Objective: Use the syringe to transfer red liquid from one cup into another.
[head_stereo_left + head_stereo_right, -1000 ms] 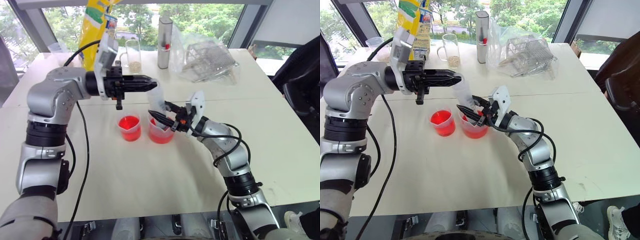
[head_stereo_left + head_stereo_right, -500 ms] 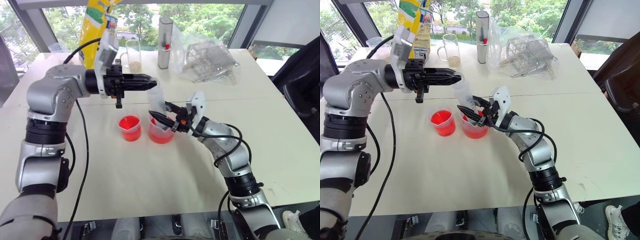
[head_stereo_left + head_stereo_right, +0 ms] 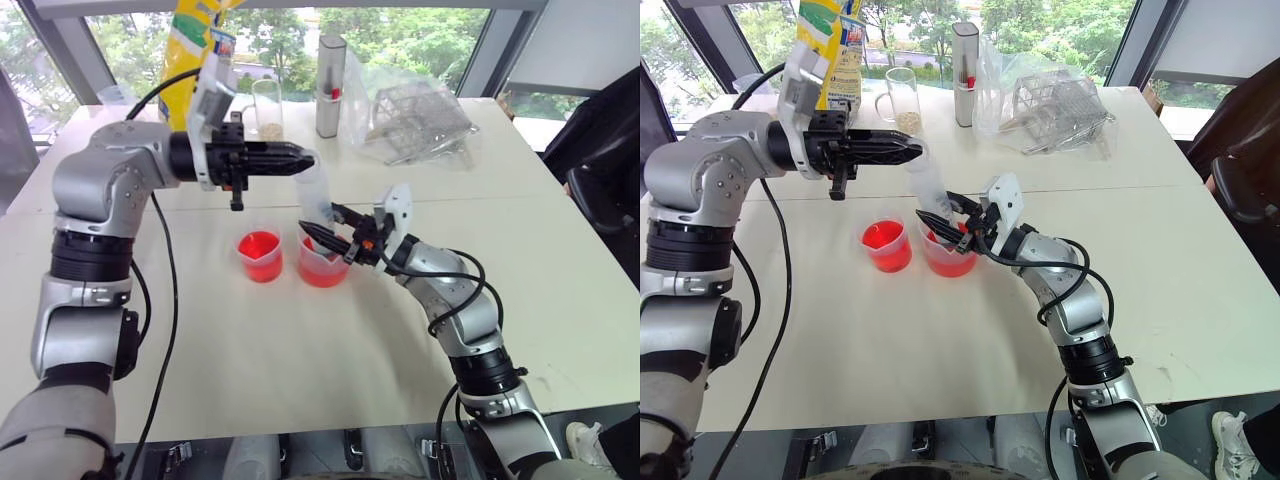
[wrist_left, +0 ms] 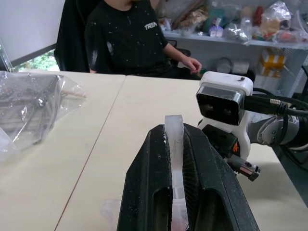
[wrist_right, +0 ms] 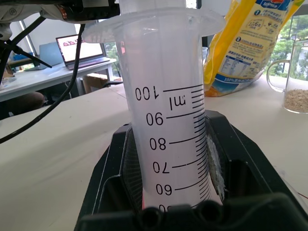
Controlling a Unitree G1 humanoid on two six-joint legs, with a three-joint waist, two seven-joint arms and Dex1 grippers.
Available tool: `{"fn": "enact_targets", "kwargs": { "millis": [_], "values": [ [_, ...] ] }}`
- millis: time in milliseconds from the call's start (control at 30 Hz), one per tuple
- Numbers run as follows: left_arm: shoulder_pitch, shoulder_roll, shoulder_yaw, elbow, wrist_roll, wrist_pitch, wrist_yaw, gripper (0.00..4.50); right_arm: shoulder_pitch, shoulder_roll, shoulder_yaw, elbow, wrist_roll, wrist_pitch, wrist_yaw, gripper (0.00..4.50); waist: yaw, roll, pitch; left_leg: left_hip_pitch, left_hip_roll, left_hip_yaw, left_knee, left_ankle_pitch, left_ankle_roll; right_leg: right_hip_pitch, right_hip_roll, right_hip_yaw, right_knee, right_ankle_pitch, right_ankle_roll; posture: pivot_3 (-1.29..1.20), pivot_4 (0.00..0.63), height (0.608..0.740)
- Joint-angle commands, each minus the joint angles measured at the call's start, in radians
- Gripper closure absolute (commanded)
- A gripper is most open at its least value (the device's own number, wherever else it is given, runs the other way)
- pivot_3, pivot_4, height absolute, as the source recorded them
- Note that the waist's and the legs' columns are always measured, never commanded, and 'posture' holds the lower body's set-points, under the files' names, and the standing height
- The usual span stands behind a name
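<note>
The syringe (image 3: pixel 316 198) stands tilted with its lower end inside the wider spouted cup (image 3: pixel 322 264), which holds red liquid (image 3: pixel 320 272). My right gripper (image 3: pixel 322 226) is shut on the syringe's barrel just above that cup's rim; the right wrist view shows the graduated barrel (image 5: pixel 168 120) between its fingers. My left gripper (image 3: pixel 304 160) reaches in level from the left and is shut on the syringe's plunger top (image 4: pixel 174 144). The smaller cup (image 3: pixel 259 256) stands just left of the wider one, also with red liquid in it.
At the table's back stand a yellow bag (image 3: pixel 195 60), a glass mug with grains (image 3: pixel 266 108), a tall metal canister (image 3: pixel 329 85) and a wire rack in a plastic bag (image 3: pixel 415 120). A person in black sits past the table (image 4: pixel 130 38).
</note>
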Motion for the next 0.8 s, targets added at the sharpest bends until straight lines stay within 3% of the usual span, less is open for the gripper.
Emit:
{"fn": "enact_targets", "kwargs": {
  "millis": [33, 800],
  "values": [
    [-0.068, 0.027, 0.065, -0.001, 0.009, -0.052, 0.026, 4.47, 0.043, -0.011, 0.059, 0.021, -0.023, 0.031, 0.024, 3.08, 0.000, 0.000, 0.000, 0.000, 0.000, 0.000, 0.000, 0.000, 0.000, 0.000, 0.000, 0.000, 0.000, 0.000, 0.000, 0.00, 0.150, 0.740],
    [-0.086, 0.033, 0.072, 0.018, 0.016, -0.072, 0.035, 4.47, 0.044, -0.018, 0.066, 0.019, -0.024, 0.039, 0.034, 3.08, 0.000, 0.000, 0.000, 0.000, 0.000, 0.000, 0.000, 0.000, 0.000, 0.000, 0.000, 0.000, 0.000, 0.000, 0.000, 0.00, 0.150, 0.740]
  ]
}}
